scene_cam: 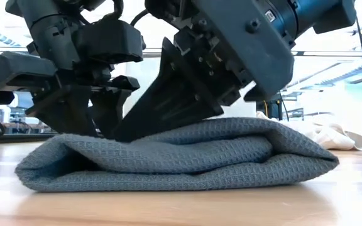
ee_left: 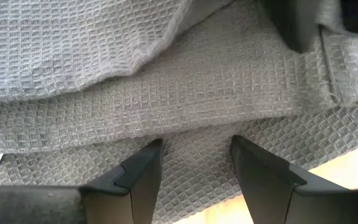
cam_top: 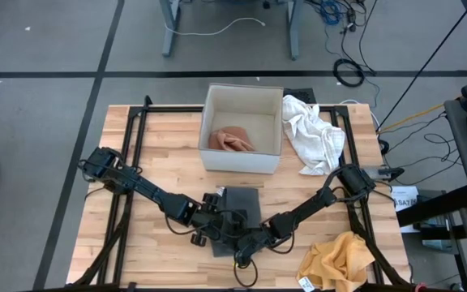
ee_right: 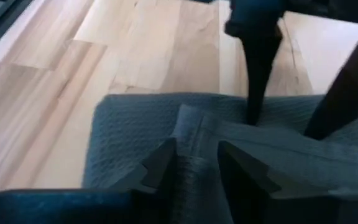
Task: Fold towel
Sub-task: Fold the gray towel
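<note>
Fingers of the right gripper stand a little apart, with a raised hem of the grey towel running into the gap between them. Whether they already pinch this hem or only straddle it I cannot tell, so I leave the grip undecided. The left gripper has its 2 fingers spread, and their tips press down on the waffle cloth with nothing caught between them.

Going outward from the fingertips, the towel lies directly under both grippers, near the front edge of the wooden table, in the middle between the 2 arms. In the low view it is a flat bundle of at least 3 layers, with rounded folds at both ends. In the high view its long axis runs away from the front edge toward the white box. The left arm comes to it from the left side and the right arm from the right, so the 2 grippers meet over the front end of the cloth, very close to each other.

This closeness is, in my judgement, what the next move depends on. The right gripper is the one nearer to a free hem, so it seems better placed to carry the layer over, along the long axis, while the left one holds the bundle down.
</note>
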{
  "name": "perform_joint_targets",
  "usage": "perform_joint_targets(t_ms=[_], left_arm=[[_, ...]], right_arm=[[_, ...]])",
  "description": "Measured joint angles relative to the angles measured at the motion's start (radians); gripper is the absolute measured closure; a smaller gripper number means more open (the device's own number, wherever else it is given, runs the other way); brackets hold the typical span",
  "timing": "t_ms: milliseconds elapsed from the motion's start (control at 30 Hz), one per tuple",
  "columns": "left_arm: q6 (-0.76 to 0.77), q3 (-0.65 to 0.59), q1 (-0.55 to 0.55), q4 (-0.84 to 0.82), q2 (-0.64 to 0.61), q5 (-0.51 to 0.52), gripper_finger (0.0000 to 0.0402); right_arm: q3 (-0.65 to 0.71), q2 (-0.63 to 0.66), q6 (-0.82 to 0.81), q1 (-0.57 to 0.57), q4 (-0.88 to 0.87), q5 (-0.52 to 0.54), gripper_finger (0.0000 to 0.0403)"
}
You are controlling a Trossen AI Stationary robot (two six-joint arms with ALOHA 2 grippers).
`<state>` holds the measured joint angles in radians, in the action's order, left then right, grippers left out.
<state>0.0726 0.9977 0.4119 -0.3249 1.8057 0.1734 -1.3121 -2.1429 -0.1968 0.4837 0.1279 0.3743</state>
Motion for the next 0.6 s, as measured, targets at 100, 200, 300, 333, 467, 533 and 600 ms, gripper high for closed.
perform_joint_targets(t_ms=[100,200,300,333,467,533,600], left_arm=[[-0.009,-0.001,-0.008,0.010,0.001,-0.001,0.0200],[-0.020,-0.001,-0.013,0.029,0.001,0.000,0.0200],[-0.027,-0.001,-0.015,0.034,0.001,0.000,0.0200],[-0.029,-0.002,-0.017,0.034,0.001,0.000,0.0200],[-0.029,-0.002,-0.022,0.043,0.001,0.000,0.0200],[-0.030,-0.002,-0.027,0.051,0.001,0.000,0.0200],[-0.031,-0.002,-0.033,0.052,0.001,0.000,0.0200]], right_arm=[[0.000,0.000,-0.008,0.000,-0.010,-0.004,0.0310],[0.000,0.000,-0.029,0.000,-0.033,-0.006,0.0332],[0.000,0.000,-0.016,0.001,-0.038,-0.011,0.0380],[0.000,0.000,-0.002,0.004,-0.036,-0.012,0.0391],[0.000,0.000,0.014,0.011,-0.029,-0.016,0.0400],[0.000,0.002,0.037,0.017,-0.014,-0.039,0.0400],[0.000,0.006,0.067,0.030,0.024,-0.058,0.0401]])
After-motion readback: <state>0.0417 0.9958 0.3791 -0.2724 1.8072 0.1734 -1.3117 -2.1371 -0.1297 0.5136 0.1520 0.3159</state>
